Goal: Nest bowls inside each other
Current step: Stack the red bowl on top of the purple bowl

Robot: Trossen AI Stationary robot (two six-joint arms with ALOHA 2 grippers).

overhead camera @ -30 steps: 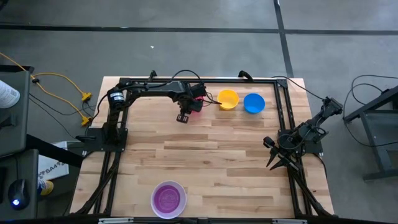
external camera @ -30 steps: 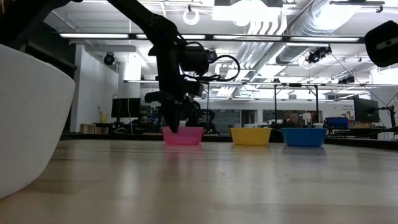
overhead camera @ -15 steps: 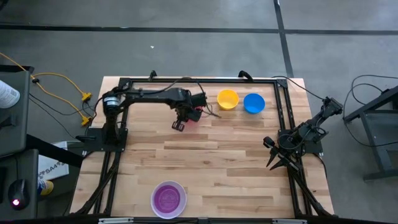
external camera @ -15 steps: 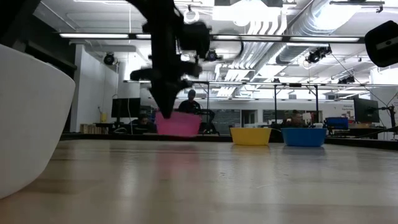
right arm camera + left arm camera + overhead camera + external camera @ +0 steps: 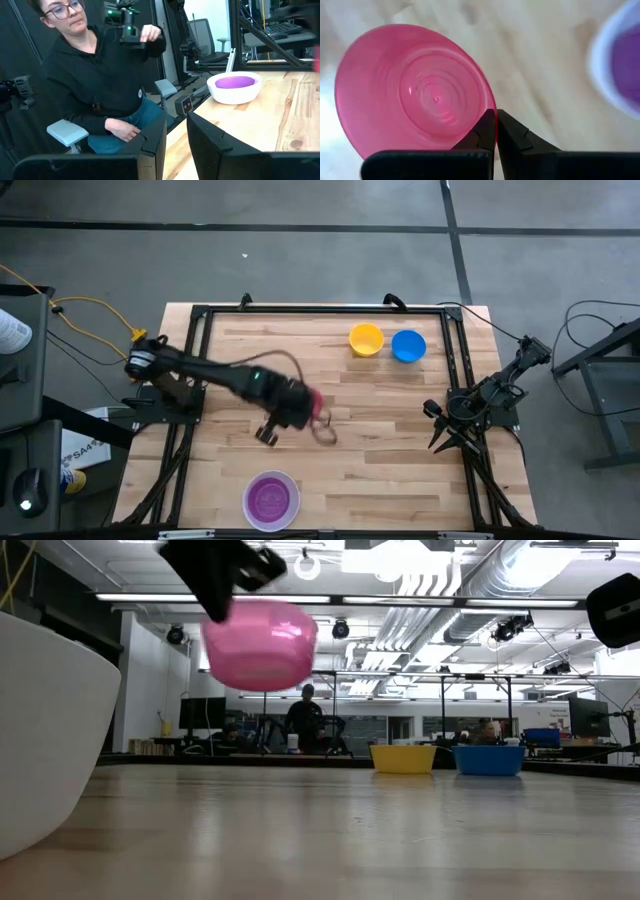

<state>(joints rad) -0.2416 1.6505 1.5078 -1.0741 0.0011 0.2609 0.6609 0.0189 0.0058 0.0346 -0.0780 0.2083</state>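
A pink-red bowl (image 5: 415,95) hangs in the air over the middle of the table, with my left gripper (image 5: 494,112) shut on it; in the low view the bowl (image 5: 260,640) shows high above the tabletop. A white bowl (image 5: 270,500) with a purple bowl (image 5: 270,498) sitting inside it rests on its base at the near edge. Against the far edge a yellow bowl (image 5: 366,339) and a blue bowl (image 5: 408,346) stand side by side. My right gripper (image 5: 440,435) waits open at the table's right edge. My left gripper pinches the pink-red bowl's wall at the rim (image 5: 482,107), one finger inside the bowl and one outside. The fingers come from above, slanting down. The bowl is lifted clear of the table, mouth up and slightly tilted, hanging to one side of the fingers.
A dark metal frame (image 5: 450,360) runs along the table's edges. A seated person (image 5: 100,75) is beyond the table's near edge, close to the white bowl (image 5: 234,87). Bare wood (image 5: 380,450) lies between the bowls.
My left gripper has lifted the pink-red bowl off the table from beside the yellow bowl in the far row. It has carried it up and toward the near edge, to above the table's middle. The other bowls have stayed where they were.
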